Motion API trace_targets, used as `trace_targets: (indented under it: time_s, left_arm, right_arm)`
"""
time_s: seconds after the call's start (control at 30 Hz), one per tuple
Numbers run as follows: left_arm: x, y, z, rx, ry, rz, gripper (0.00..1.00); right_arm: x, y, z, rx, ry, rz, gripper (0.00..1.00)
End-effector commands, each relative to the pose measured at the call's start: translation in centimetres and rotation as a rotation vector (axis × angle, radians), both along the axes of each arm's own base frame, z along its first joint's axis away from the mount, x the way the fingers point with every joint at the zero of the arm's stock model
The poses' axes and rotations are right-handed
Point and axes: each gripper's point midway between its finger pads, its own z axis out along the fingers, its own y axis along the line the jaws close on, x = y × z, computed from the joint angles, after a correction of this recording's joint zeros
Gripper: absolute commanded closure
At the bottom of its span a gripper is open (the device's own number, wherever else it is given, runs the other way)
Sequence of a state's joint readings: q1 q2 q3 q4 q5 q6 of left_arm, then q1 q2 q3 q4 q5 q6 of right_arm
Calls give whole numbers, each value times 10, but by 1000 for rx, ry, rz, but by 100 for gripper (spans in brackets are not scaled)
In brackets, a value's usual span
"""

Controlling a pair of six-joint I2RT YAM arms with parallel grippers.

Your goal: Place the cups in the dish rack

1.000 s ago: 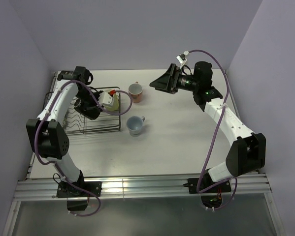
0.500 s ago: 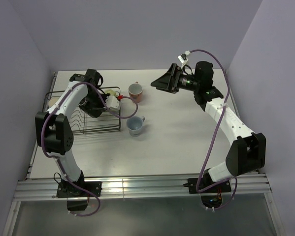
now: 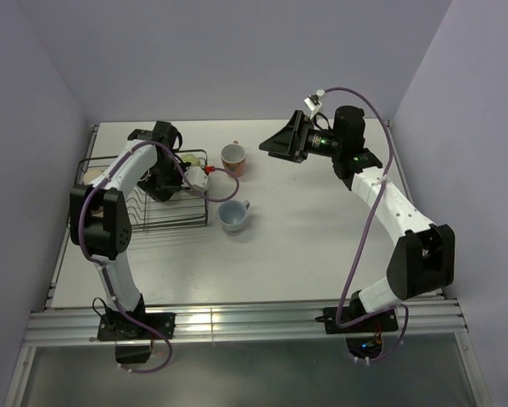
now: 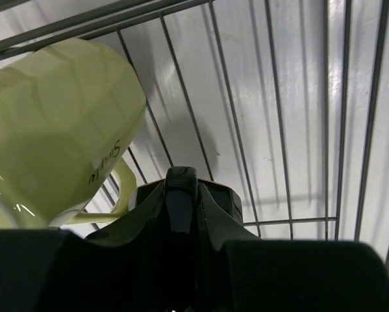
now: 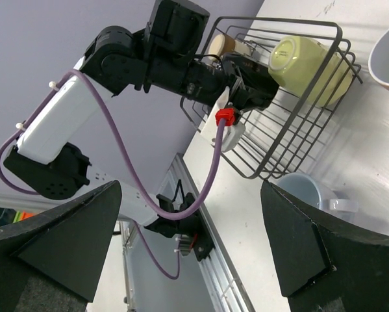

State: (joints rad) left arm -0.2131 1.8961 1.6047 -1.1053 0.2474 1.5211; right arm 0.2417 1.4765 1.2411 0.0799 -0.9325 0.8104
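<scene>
Left elbow (image 3: 97,227) has folded nearer the dark wire dish rack (image 3: 173,222); left tool (image 4: 181,174), pinched nearly shut, sits inside beside the pale yellow mug (image 4: 58,130); right tool (image 3: 272,144) gapes above the white table (image 3: 321,237); light blue mug (image 3: 233,216) just outside.

Jaws of left tool (image 4: 181,179) nearly shut, a small gap left, most likely something held between them. Behind it the left arm (image 3: 109,182) is folded tight: elbow raised near its base, forearm running far out, wrist hooked over so the tool points down and back toward the near edge. Jaws of right tool (image 3: 269,146) spread wide, nothing between them, carried high and aimed sideways toward the left tool. Behind it the right arm (image 3: 389,203) stretches long, its wrist roughly level.
</scene>
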Motion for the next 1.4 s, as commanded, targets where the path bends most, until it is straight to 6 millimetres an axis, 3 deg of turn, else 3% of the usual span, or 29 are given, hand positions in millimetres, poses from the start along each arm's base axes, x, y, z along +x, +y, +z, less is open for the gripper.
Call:
trace_targets:
  time_s: [0.0,0.63,0.93,1.37]
  left_arm:
    - [24,2,19,35,-118,8,100]
    - [25,22,-12,231,-222,-146,100]
    - [35,33,-12,328,-303,-236,100]
    - [48,27,-7,334,-318,-319,98]
  right_arm:
    - [0,-1,6,11,-17,15,5]
    - [2,-2,-3,8,13,16,5]
    - [2,-1,-3,15,20,18,5]
    - [2,-2,-6,13,25,18,5]
